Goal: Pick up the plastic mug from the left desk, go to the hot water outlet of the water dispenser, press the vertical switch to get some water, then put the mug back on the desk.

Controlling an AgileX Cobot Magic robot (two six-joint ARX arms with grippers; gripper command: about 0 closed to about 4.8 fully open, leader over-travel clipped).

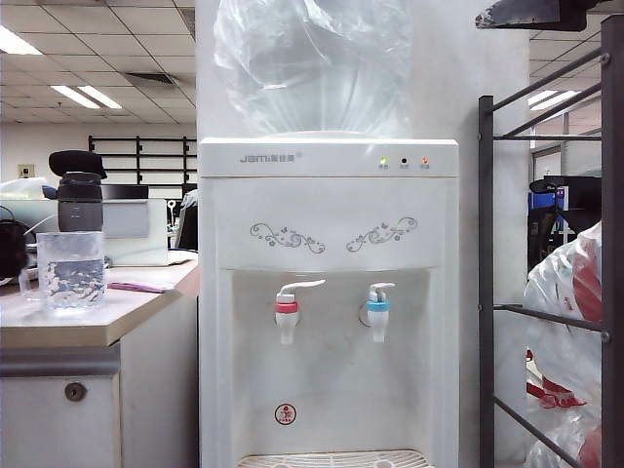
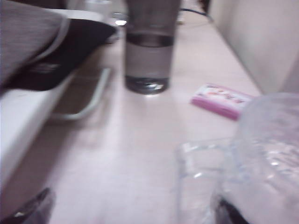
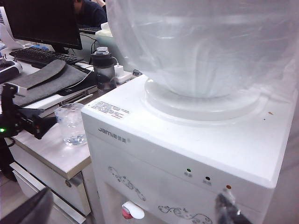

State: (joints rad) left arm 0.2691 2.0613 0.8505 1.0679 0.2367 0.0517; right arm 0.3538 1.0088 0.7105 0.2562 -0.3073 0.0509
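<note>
1. Jaws of the left gripper (image 2: 128, 212) stand wide apart and empty in the left wrist view. Only two dark fingertips (image 2: 28, 210) show at the picture's edge. The mug (image 2: 264, 158) is blurred and close, upright on the desk (image 2: 140, 154), with its clear handle pointing left. One fingertip sits just beside the mug; whether the mug is between the jaws I cannot tell. A dark bottle (image 2: 149, 51) stands beyond the mug, and a pink packet (image 2: 222, 99) lies between them.

2. Right wrist view: the right gripper (image 3: 128, 215) is also spread wide with nothing in it, well above and apart from the mug, looking down on the dispenser (image 3: 196, 154). The left arm's black hardware is near the mug, not touching it.

3. Exterior view: only dark parts of the grippers show, at the picture's edges. The mug stands near the desk edge, beside the dispenser, with the bottle right behind it. The hot tap (image 1: 287, 318) with its red collar and long white switch (image 1: 302, 286) is to the mug's right and lower.

4. The step in hand looks like the approach to grasp. To do it well, centre the mug body between the left fingers, keeping the handle clear of them.

5. Close gently: thin plastic may flex, and the mug seems to hold a little water.

6. Lift straight up, so the bottle behind the mug is not knocked.
</note>
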